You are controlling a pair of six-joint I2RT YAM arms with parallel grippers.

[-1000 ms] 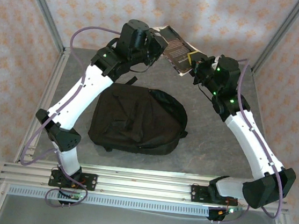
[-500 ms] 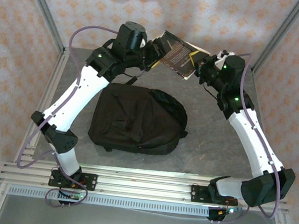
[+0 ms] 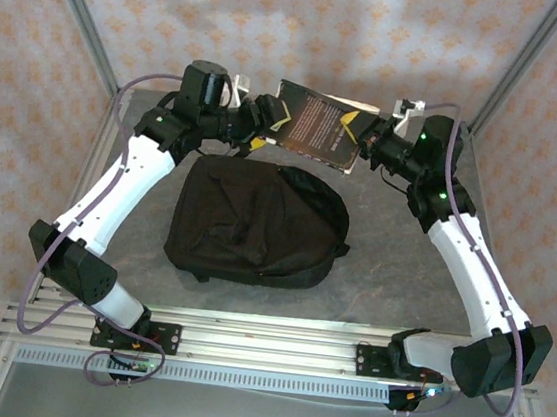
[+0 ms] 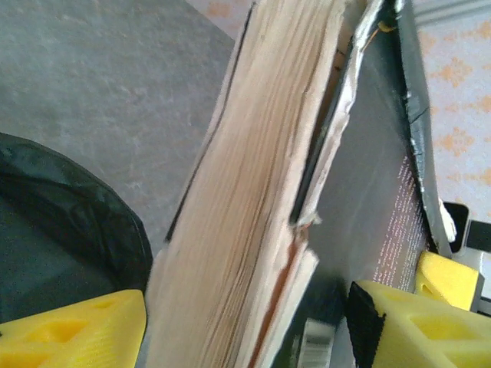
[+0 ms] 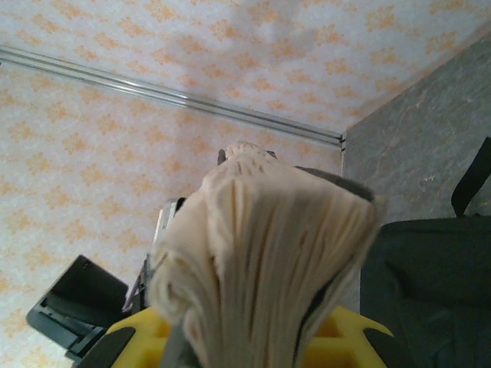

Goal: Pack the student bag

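Pinches the book [image 3: 317, 132] by its right end in the right gripper [image 3: 359, 133], brackets its left end with the left gripper [image 3: 269, 130] spread, with the student bag [image 3: 256, 226] flat below and nearer than the book, long axes parallel.

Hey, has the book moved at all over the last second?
Yes. In the top view the book has come down the picture, toward the near side, and now hangs closer to the top edge of the student bag, which has stayed put.
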